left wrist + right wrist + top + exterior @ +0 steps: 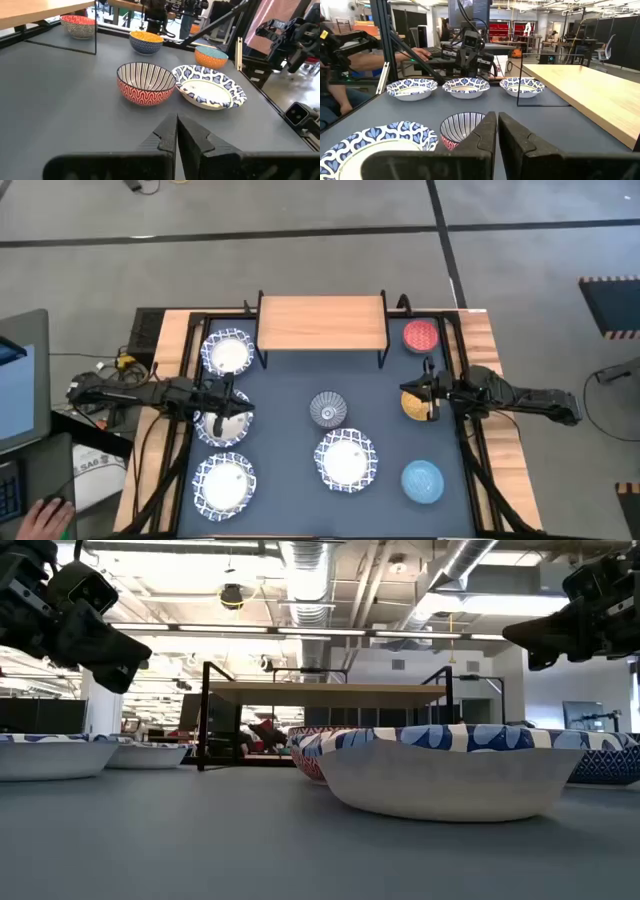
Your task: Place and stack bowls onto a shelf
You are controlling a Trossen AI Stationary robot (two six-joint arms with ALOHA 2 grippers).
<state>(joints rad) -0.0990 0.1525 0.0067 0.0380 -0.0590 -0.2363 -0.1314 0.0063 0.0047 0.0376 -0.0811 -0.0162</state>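
Observation:
The light-wood shelf (pixel 320 322) stands on black legs at the table's far edge, with nothing on its board. Three wide white bowls sit in a row on the left (pixel 228 352) (pixel 225 425) (pixel 225 483). A fourth (pixel 346 458) sits near the middle. The grey-blue patterned bowl (pixel 328 409) stands at the centre. On the right are the red bowl (pixel 421 336), the yellow-orange bowl (pixel 412 404) and the light blue bowl (pixel 422 481). My left gripper (pixel 177 135) hovers shut over the middle left bowl. My right gripper (pixel 497 130) hovers shut beside the yellow-orange bowl.
Black rails and light-wood strips (pixel 486 370) frame the dark-blue tabletop. Open tabletop lies between the shelf and the central bowl. A person's hand (pixel 45 515) rests by a keyboard off the table's left near corner, and a person (pixel 350 62) sits beyond the left side.

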